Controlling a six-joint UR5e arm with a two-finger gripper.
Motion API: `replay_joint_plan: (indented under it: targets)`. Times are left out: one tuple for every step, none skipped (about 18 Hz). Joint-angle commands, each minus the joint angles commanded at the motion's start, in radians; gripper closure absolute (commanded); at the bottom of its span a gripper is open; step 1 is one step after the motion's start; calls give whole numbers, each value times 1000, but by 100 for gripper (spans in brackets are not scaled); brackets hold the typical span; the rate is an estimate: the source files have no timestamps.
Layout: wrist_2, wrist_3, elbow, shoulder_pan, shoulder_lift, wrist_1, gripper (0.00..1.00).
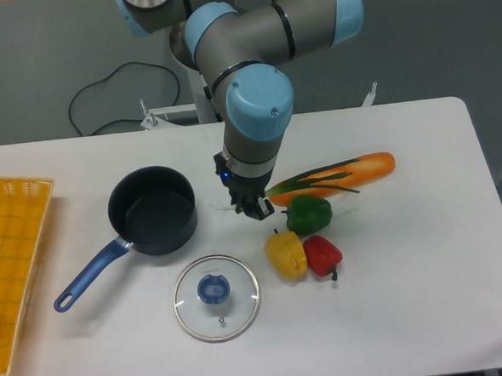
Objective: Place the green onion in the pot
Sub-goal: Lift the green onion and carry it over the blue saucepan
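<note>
The gripper [254, 206] is raised well above the table right of the pot [153, 209]; the onion [312, 180] lies against the baguette [352, 170], its white end hidden under the fingers [264, 208]; whether they grip it, I cannot tell.

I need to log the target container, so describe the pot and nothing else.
The pot is a small round saucepan, dark navy-black inside and out, with a matte metal-like look. It stands upright on the white table, lid off and apparently empty. Its long blue handle points toward the lower left and ends in a hanging loop. Nothing touches it but the table.
</note>
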Motion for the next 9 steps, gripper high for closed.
replay_joint_plan:
  targets:
    - [-9, -21, -6, -18, 2, 0, 83]
    - [-9, -49, -6, -35, 2, 0, 83]
    - [-12, -75, -6, -52, 2, 0, 83]
    - [-20, -100, -8, -69, 2, 0, 83]
    - [-28, -121, -8, -86, 2, 0, 82]
    - [-31, -156, -8, -103, 2, 0, 82]
    - [-34, -198, -8, -120, 2, 2, 81]
    - [-35, -227, -8, -130, 3, 2, 81]
    - [-40, -236, -8, -134, 3, 2, 81]
